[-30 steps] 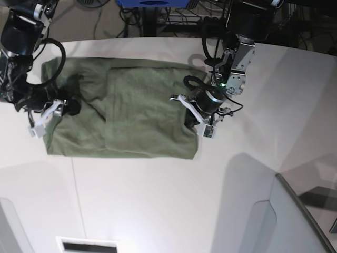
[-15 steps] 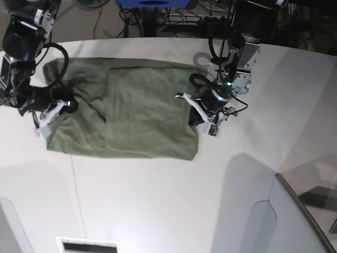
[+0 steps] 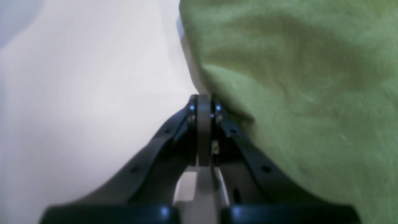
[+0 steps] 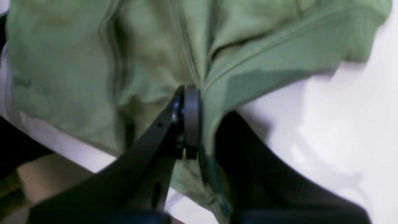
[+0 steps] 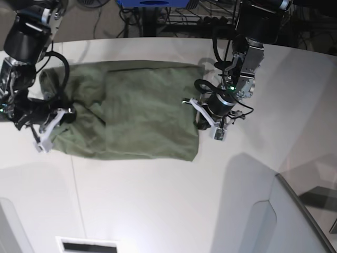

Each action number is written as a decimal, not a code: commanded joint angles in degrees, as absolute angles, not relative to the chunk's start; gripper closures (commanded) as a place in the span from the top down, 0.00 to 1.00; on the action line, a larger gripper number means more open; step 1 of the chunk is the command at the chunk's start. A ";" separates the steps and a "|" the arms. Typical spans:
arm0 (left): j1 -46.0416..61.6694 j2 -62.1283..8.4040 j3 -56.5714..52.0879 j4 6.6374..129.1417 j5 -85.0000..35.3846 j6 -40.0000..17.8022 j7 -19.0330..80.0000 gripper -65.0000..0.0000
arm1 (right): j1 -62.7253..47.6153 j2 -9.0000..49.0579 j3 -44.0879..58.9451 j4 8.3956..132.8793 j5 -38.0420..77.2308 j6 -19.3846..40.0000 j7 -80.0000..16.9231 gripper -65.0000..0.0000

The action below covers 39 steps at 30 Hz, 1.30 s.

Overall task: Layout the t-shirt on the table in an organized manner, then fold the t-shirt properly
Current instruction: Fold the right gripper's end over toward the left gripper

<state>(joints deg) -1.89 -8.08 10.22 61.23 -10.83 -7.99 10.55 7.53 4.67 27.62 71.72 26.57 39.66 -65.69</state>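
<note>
The olive-green t-shirt (image 5: 131, 110) lies spread on the white table (image 5: 158, 200), bunched at its left end. My right gripper (image 5: 54, 125) is at that left end, on the base view's left. In the right wrist view the right gripper (image 4: 191, 90) is shut on a fold of the t-shirt (image 4: 93, 62) beside a seam. My left gripper (image 5: 204, 118) is at the shirt's right edge. In the left wrist view the left gripper (image 3: 203, 99) has its jaws together, beside the edge of the t-shirt (image 3: 295, 93), with bare table (image 3: 77, 93) to its left.
A grey angled panel (image 5: 295, 221) rises at the front right. A thin dark seam line (image 5: 77, 195) runs down the table. A white slotted part (image 5: 87, 245) sits at the front edge. Cables and a blue object (image 5: 152, 4) lie beyond the curved far edge.
Both grippers have moved: the right one slightly towards the front, the left one towards the view's right. The shirt is about as wide as before and its diagonal fold is still there.
</note>
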 commanded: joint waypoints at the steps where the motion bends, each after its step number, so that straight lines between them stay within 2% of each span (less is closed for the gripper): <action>1: -2.24 -8.31 10.15 61.76 -10.77 -7.96 11.38 0.00 | 8.04 4.26 27.65 74.33 27.38 40.00 -66.15 0.00; 7: -2.07 -8.13 10.24 62.02 -10.77 -7.96 11.38 0.00 | 6.29 -1.71 27.03 83.03 27.47 40.00 -70.02 0.00; 14: -1.89 -6.20 11.82 62.02 -10.77 -7.96 11.38 0.00 | 4.35 -5.93 19.12 91.30 27.56 39.96 -72.04 0.00; 17: -1.89 -6.20 14.20 62.02 -10.77 -7.96 11.38 0.00 | 3.91 -6.29 14.64 92.62 27.74 35.47 -71.60 0.00; 22: -1.98 -5.76 14.90 62.02 -10.77 -7.96 11.38 0.00 | 4.09 -7.69 10.59 92.70 27.74 34.68 -71.25 0.00; 25: -2.24 -5.76 14.90 62.02 -10.77 -7.96 11.38 0.00 | 4.35 -7.96 7.08 92.44 27.74 33.80 -67.91 0.00; 28: -2.33 -6.20 14.46 62.02 -10.77 -7.96 11.38 0.00 | 4.97 -7.96 2.59 91.30 28.70 28.79 -64.40 0.00; 34: -2.42 -6.20 14.29 62.11 -10.77 -7.96 11.38 0.00 | 7.69 -7.69 -3.21 83.38 39.34 20.09 -59.47 0.00; 39: -2.42 -7.25 14.20 62.99 -10.77 -7.96 11.38 0.00 | 8.31 -6.46 -7.25 78.11 39.52 19.47 -54.99 0.00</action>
<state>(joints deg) -1.87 -6.63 14.39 62.17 -10.72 -7.97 11.16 7.05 -6.50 -7.42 77.17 38.26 19.27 -56.21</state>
